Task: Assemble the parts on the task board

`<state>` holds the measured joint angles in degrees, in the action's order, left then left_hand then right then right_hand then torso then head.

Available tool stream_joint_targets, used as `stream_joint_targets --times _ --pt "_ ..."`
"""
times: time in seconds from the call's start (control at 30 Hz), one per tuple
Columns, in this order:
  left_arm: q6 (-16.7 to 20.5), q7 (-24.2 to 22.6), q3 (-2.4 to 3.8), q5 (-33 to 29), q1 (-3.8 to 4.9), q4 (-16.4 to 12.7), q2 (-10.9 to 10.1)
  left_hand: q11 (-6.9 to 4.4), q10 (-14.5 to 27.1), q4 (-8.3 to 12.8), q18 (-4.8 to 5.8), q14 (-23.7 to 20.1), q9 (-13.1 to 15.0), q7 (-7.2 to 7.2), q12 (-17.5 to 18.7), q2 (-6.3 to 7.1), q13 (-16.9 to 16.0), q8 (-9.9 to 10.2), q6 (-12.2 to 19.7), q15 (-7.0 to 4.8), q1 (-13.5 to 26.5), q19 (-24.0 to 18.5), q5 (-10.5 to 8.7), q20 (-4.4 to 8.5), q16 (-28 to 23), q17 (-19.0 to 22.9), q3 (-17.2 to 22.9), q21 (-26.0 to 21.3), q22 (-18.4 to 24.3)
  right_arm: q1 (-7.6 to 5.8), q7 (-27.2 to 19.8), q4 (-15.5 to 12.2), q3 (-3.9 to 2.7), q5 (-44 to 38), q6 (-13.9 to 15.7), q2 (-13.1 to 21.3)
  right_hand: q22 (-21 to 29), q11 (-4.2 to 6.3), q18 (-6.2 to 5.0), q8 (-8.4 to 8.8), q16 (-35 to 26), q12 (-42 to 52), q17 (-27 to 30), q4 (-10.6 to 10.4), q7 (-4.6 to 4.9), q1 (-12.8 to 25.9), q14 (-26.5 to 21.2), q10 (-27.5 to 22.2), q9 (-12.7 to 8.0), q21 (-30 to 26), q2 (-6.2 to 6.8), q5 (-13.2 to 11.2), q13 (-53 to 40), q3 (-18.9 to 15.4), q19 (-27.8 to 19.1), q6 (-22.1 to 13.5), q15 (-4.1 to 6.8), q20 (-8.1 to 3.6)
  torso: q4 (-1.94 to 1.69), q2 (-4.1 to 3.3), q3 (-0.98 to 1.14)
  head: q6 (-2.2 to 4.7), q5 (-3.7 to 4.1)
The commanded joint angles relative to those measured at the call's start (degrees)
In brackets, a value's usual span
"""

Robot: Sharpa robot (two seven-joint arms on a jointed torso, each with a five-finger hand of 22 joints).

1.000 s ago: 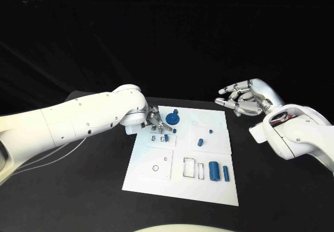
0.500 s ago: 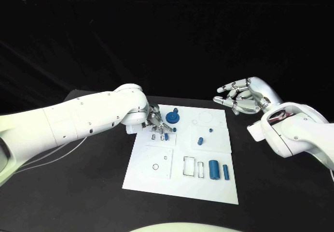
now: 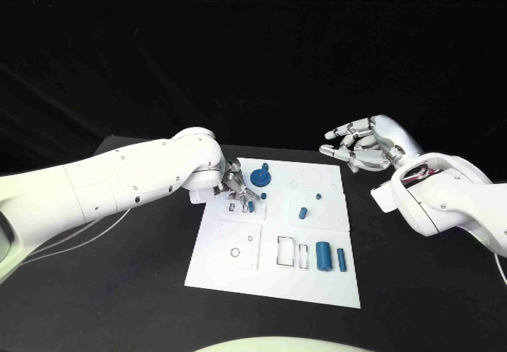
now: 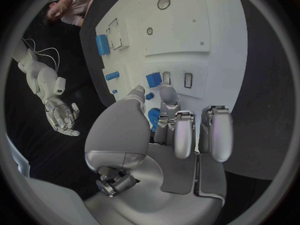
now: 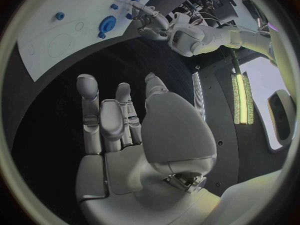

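Pinching a small blue part (image 3: 251,206), left hand (image 3: 237,185) hovers over the task board (image 3: 227,264).

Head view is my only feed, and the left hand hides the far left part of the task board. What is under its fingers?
Observer: In the left wrist view, the left hand has its fingertips right beside a small blue block, which sits next to two rectangular slots.
Operator: Is it gripping that block?
Observer: I cannot tell. The fingers are curled over the task board, and no part is plainly pinched between them.
Operator: And the right hand's palm? I can't see into it.
Observer: The right wrist view shows the right hand with fingers apart and nothing in the palm, over the black table beside the board.
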<state>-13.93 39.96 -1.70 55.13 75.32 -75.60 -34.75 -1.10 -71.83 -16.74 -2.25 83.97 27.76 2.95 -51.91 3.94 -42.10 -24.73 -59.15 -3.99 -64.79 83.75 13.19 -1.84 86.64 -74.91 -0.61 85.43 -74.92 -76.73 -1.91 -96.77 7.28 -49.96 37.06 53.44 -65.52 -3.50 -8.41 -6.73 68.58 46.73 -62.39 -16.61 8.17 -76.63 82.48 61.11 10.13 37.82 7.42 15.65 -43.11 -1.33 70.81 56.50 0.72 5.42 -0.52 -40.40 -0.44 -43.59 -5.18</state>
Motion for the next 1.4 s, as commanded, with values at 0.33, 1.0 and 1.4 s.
stream_joint_targets --times 0.33,1.0,1.4 --pt "-1.6 2.0 -0.04 -0.5 -0.11 0.2 0.4 -0.05 -0.2 0.1 0.49 5.0 0.1 -0.12 -0.4 -0.67 -0.2 -0.4 -0.2 -0.41 -0.4 1.8 0.03 0.23 0.3 -11.2 0.0 0.3 -7.8 -0.01 0.1 -0.1 -0.03 -0.3 -0.5 0.0 0.1 0.07 -0.58 -0.15 -0.2 -0.2 0.0 0.1 -0.02 0.3 -0.2 -0.5 0.1 -0.3 0.22 0.2 0.0 -0.3 -0.5 -0.5 0.02 0.0 -0.25 -0.05 -0.02 0.01 0.31" --pt "-0.8 1.7 -0.21 -1.1 -0.31 0.9 1.2 -0.07 -0.3 0.0 0.51 5.0 0.1 -0.14 -0.5 -0.88 -0.4 -0.4 -0.2 -0.43 -0.7 1.9 0.04 0.24 0.3 -11.3 0.1 0.4 -7.9 -0.01 0.2 -0.2 -0.03 -0.3 -0.2 0.0 0.5 0.04 -0.69 -0.11 -0.7 -0.3 0.5 0.1 0.02 0.2 -0.4 -0.5 0.1 -1.1 0.05 0.4 0.3 -0.2 -0.7 -0.7 0.01 0.03 -0.43 -0.05 -0.1 -0.11 0.59" --pt "-0.6 1.6 -0.2 -1.1 -0.32 1.0 1.5 -0.09 -0.3 0.0 0.52 5.0 0.1 -0.15 -0.6 -1.15 -0.5 -0.5 -0.2 -0.44 -0.9 1.9 0.05 0.24 0.4 -11.3 0.2 0.4 -8.0 -0.01 0.3 -0.1 -0.03 -0.3 -0.4 -0.3 0.5 0.04 -0.69 -0.11 -0.7 -0.3 0.5 0.1 0.02 0.2 -0.4 -0.5 0.1 -1.1 0.05 0.4 0.3 -0.2 -0.7 -0.7 0.01 0.03 -0.54 -0.1 -0.11 -0.21 0.82"
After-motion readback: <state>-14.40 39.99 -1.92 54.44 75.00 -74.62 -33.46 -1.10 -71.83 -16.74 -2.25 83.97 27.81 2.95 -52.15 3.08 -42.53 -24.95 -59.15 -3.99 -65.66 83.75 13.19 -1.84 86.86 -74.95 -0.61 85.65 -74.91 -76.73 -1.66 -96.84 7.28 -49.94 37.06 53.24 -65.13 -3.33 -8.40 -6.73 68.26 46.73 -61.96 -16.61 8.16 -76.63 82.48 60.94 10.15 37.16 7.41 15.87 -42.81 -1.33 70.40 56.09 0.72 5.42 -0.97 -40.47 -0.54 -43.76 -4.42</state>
